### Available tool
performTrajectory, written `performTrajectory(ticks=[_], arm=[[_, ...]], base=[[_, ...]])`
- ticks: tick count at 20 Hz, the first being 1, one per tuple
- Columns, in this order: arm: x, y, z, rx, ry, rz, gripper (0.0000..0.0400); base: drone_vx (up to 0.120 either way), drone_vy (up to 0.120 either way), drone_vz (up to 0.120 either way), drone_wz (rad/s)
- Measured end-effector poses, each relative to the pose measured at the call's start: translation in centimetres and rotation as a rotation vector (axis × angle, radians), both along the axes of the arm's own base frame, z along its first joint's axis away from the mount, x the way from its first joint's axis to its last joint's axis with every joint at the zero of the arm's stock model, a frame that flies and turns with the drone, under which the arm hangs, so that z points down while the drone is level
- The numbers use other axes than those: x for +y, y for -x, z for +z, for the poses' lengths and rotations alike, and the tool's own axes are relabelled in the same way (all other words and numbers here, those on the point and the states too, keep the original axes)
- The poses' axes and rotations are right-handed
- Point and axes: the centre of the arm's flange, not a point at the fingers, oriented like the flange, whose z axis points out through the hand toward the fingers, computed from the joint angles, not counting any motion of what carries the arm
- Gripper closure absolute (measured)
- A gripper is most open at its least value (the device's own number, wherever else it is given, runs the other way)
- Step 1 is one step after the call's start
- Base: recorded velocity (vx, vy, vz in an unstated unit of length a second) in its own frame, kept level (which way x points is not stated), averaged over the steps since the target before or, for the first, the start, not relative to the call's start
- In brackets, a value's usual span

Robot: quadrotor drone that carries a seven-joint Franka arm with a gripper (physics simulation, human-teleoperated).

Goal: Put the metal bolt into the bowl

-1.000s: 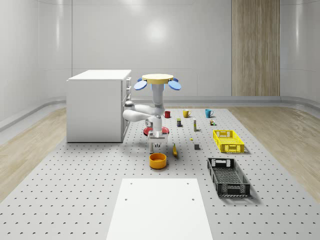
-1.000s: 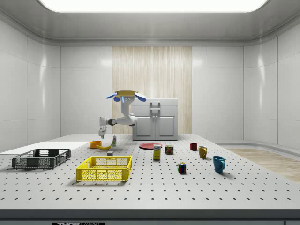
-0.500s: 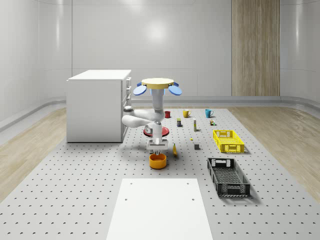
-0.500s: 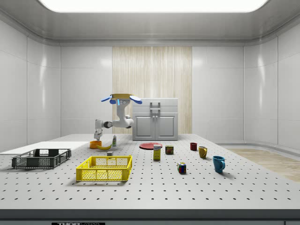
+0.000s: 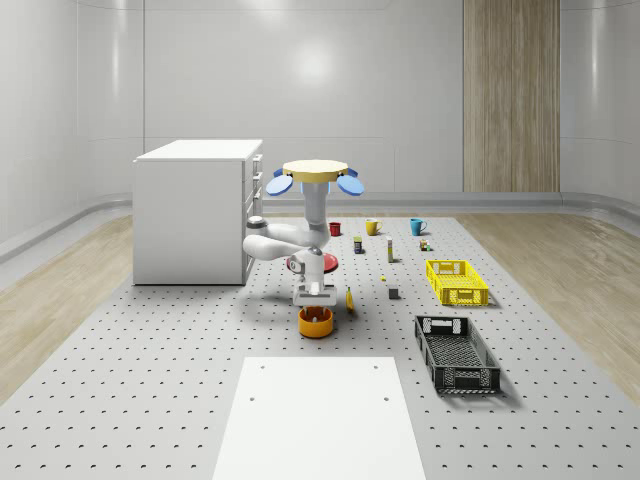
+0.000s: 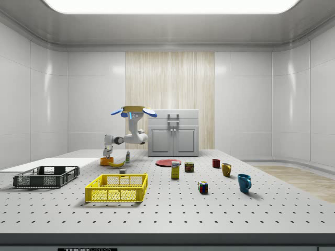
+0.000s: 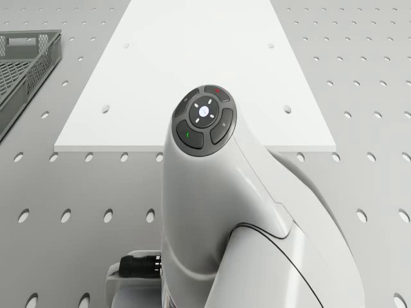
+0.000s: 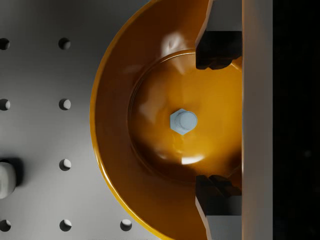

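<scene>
The robot arm stands on the perforated table [image 5: 150,380], near the white cabinet [image 5: 195,210]. Its gripper [image 5: 315,302] hangs just over the orange bowl [image 8: 120,150]. The fingers [image 8: 217,50] are spread wide and hold nothing (the metal bolt [image 8: 183,121] sits at the bowl's middle).
</scene>
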Motion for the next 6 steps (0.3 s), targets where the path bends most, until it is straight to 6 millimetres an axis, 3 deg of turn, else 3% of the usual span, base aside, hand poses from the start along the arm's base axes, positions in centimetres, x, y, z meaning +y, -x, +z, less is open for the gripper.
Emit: performTrajectory(ticks=[6], arm=[[0.00, 0.00, -0.88, 0.000, -0.001, -0.002, 0.0017]], base=[[0.000, 0.000, 0.000, 0.000]])
